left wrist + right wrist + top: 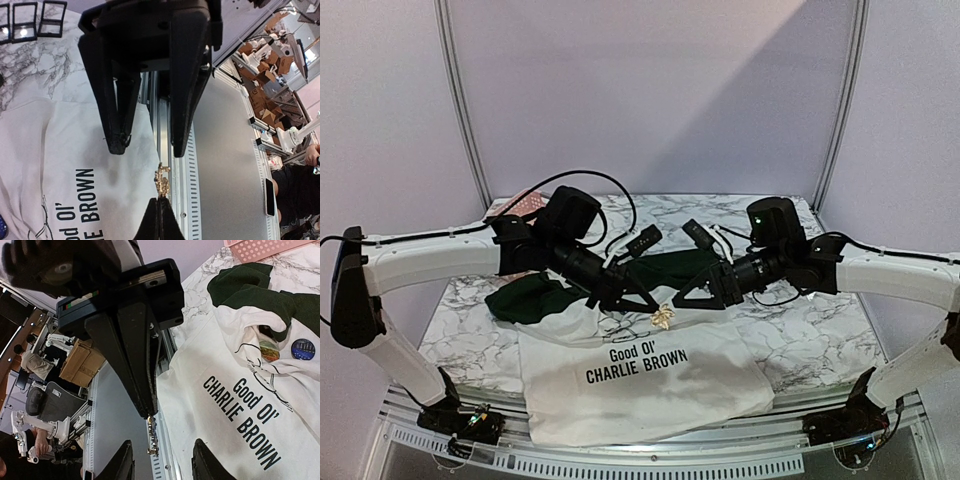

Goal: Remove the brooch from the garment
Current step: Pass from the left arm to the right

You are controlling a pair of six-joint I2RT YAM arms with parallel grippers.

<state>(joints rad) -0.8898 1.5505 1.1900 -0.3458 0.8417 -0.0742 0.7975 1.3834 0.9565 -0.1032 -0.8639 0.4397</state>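
Marble bench (pixel 800 330) bearing white, green-sleeved garment (pixel 640 400) laid flat; over its chest, just above the print, right gripper (pixel 148 148), fingers partly apart and empty, facing left gripper (pixel 150 412), pinched together on small gold brooch (pixel 161 180).

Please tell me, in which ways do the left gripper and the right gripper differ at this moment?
The right gripper has its jaws partly apart and holds nothing; the left gripper has its jaws closed on the small gold brooch. The right gripper only points at the brooch from the other side, while the left gripper touches it. Both are black and meet above the white T-shirt.
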